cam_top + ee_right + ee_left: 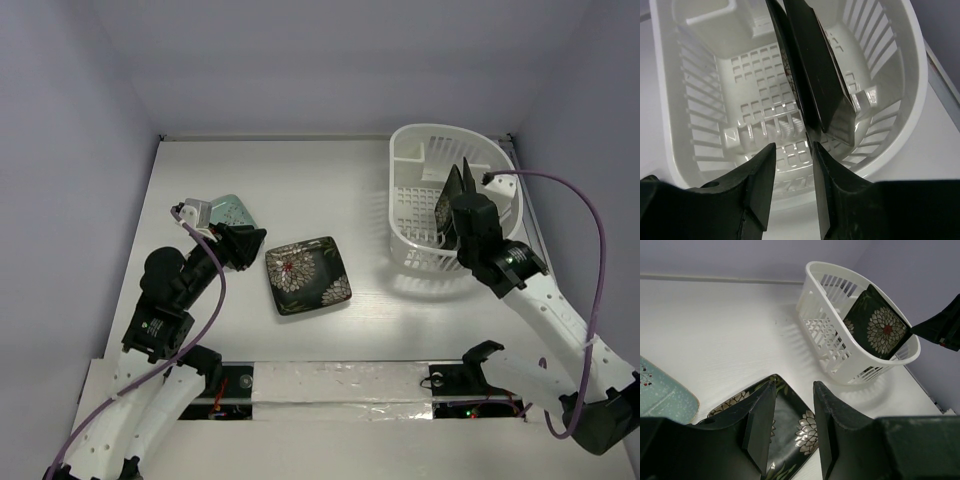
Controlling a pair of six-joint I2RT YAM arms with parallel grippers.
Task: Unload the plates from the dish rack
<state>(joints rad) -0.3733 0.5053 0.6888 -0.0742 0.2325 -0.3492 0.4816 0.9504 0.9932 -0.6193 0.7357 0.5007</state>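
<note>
The white dish rack stands at the back right of the table. Two dark plates with a white flower pattern stand on edge inside it, near the middle. My right gripper hovers open over the rack; a plate's edge lies just beyond its right fingertip, not between the jaws. A third dark flowered plate lies flat on the table centre. My left gripper hangs open just above its left side, holding nothing. A pale mint plate lies behind the left gripper.
The rack has a small cutlery compartment at its far end. A shiny taped strip runs along the near edge between the arm bases. Pale walls close the table at the back and sides.
</note>
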